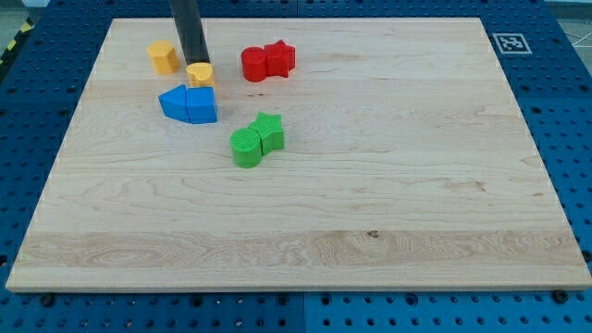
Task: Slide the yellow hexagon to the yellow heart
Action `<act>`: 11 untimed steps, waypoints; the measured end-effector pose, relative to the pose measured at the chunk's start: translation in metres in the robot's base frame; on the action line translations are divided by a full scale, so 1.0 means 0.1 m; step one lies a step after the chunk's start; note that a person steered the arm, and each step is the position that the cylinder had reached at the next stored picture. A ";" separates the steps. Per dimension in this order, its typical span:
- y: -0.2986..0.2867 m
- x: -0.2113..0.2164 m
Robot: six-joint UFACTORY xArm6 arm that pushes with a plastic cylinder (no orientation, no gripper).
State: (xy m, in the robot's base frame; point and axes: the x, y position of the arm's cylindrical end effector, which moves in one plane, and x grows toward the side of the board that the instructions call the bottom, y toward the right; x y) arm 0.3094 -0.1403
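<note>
The straight dark rod comes down almost upright from the view's top edge, and my tip rests on the pale wooden board near its top-left corner. It has no fingers, so it grips nothing. My tip touches the top-left side of the small yellow plastic heart. The yellow plastic hexagon stands just to the view's left of the rod. Two blue blocks sit just below the heart.

blue blocks touching, upper left | red pair touching, top centre | green pair touching, centre-left | wooden surface
</note>
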 end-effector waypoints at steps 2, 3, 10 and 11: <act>-0.04 -0.31; -0.35 -0.59; -0.92 -0.44; -0.77 -0.20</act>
